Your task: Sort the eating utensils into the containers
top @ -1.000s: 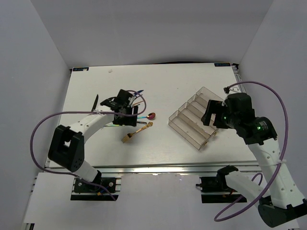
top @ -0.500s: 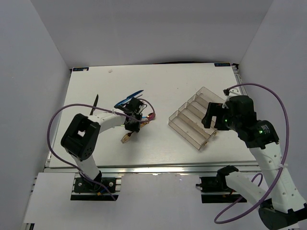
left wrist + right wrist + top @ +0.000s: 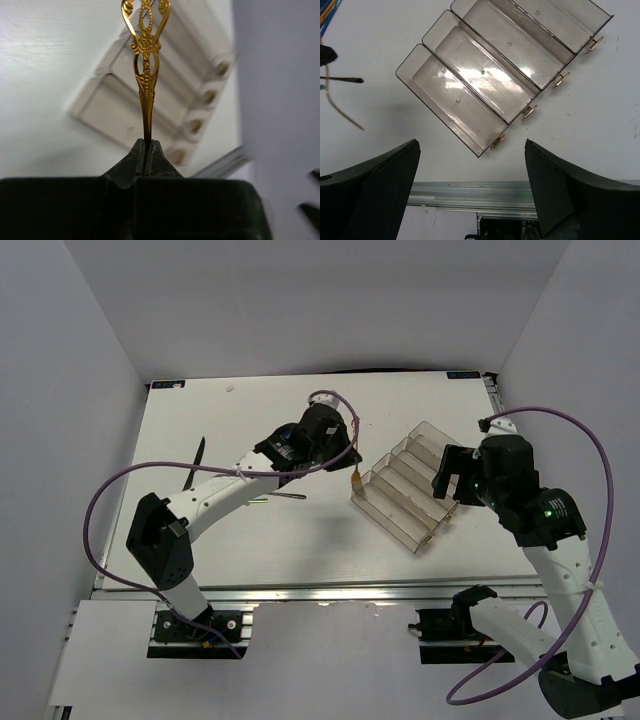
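So, L gripper was clamped on the gold fork, near the smoky 4-slot organizer tray; R gripper hung wide open above it.

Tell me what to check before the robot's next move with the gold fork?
1. Left gripper shut on fork: ok.
2. Fork over the tray: not ok, it hangs at the edge.
3. Slots empty: ok.
4. Right gripper out of the way: cannot tell; it is open above the tray's other end.
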### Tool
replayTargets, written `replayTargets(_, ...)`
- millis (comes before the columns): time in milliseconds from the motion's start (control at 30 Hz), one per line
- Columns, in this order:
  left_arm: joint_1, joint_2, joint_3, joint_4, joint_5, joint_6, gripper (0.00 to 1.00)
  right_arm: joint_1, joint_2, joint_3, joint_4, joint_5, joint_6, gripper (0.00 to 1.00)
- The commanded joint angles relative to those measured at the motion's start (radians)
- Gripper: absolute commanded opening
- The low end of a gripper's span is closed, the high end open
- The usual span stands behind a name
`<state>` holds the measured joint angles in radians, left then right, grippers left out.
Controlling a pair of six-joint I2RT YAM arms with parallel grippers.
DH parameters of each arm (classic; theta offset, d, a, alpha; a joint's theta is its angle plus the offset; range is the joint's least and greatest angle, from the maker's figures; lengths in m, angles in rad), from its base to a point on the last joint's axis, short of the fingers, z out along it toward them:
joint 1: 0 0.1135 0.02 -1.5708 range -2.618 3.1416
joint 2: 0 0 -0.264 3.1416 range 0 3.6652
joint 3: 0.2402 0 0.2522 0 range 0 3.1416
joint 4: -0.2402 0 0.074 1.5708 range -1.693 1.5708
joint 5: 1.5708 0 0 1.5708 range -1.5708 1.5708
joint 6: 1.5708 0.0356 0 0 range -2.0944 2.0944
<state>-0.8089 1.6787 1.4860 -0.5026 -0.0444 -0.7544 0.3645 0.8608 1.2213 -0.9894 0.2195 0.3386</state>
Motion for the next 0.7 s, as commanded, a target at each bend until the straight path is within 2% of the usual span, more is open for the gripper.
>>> replayTargets(0,-0.016,0.032,-0.145,0.327,0.005,-0.610,0.00,0.001,0.004,0.075,0.018,0.046,0.017,0.89)
replayTargets(167,-0.053,0.038,-0.187,0.550,-0.112,-0.790,0.00,0.001,0.012,0.118,-0.001,0.058,0.010,0.89)
replayTargets(333,-0.105,0.099,-0.142,0.532,-0.195,-0.870,0.00,0.001,0.024,0.156,-0.034,0.046,0.011,0.89)
replayTargets(467,-0.147,0.124,-0.122,0.446,-0.258,-0.918,0.00,0.002,0.026,0.175,-0.045,0.038,-0.003,0.89)
replayTargets(567,-0.176,0.131,-0.131,0.411,-0.275,-0.945,0.00,0.002,0.029,0.181,-0.049,0.038,-0.012,0.89)
replayTargets(667,-0.197,0.151,-0.165,0.452,-0.253,-0.973,0.00,0.001,0.027,0.184,-0.045,0.040,-0.019,0.89)
